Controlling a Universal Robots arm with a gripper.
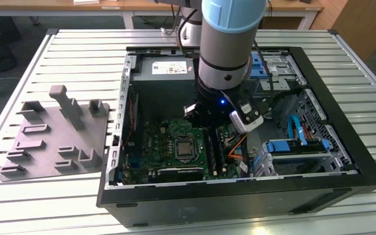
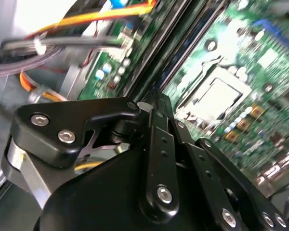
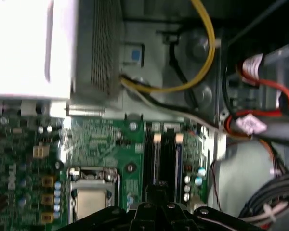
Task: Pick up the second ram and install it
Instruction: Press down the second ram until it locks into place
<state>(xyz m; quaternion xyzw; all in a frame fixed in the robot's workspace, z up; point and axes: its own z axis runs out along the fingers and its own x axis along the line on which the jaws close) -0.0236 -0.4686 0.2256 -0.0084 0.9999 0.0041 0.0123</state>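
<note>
In the exterior view the open computer case (image 1: 364, 166) lies on the slatted worktop (image 1: 77, 49), holding the green motherboard (image 1: 168, 147) and blue drive cages (toward the view's right wall). The arm (image 1: 230, 58) reaches into its middle. The grey holder plate (image 1: 51, 142) sits by the worktop's left edge.

In the second wrist view the gripper (image 2: 151, 103) hangs just above the memory slots (image 2: 183, 43), fingertips close together; whether they pinch the second ram cannot be told.

In the first wrist view the fingertips stand over the slots (image 3: 164, 159) beside the processor socket (image 3: 91, 192).

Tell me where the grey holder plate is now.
In the exterior view, the holder plate lies on the slatted table at that view's left, just beside the open computer case.
</note>
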